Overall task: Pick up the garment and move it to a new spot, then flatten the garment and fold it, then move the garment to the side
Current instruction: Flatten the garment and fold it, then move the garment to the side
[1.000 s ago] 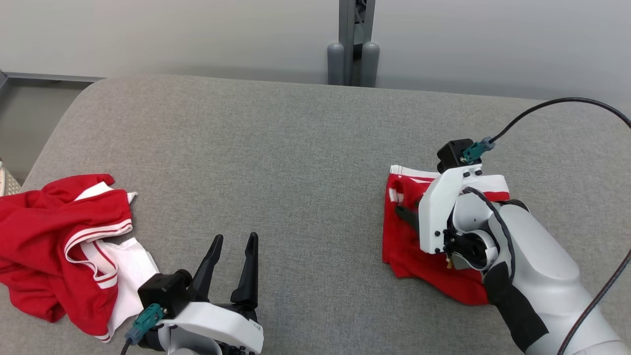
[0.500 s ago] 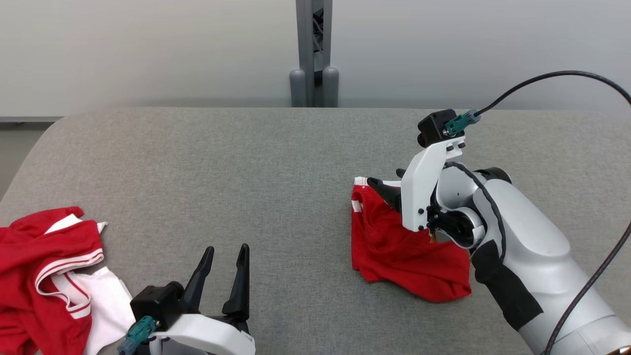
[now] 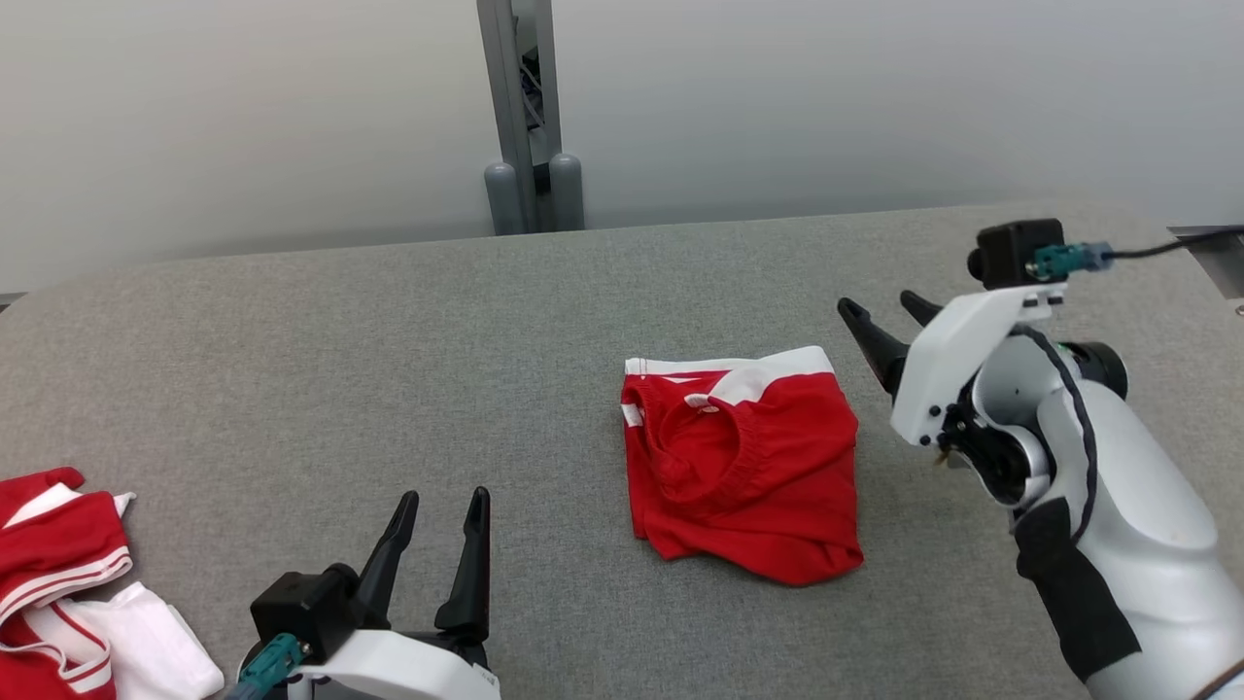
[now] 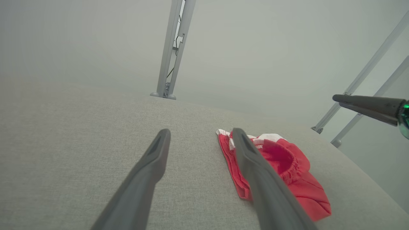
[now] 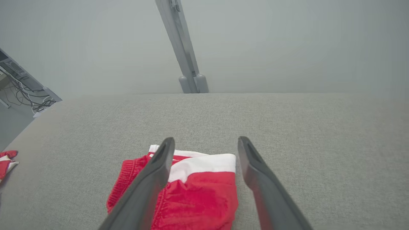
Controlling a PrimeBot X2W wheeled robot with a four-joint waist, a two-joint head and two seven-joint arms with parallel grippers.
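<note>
Fingers (image 3: 872, 340) of the right gripper (image 3: 882, 307) are spread w/ nothing held, just beside the garment (image 3: 743, 467); the left gripper (image 3: 443, 498) is likewise spread & empty, well apart from it. The garment is seen lying folded & compact on the grey table (image 3: 389, 340), so pick-up, flattening & folding are judged done. Whether it counts as moved aside can't be told.

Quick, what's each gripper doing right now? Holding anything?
Left gripper: open, holding nothing.
Right gripper: open, holding nothing, beside the folded red garment and clear of it.
</note>
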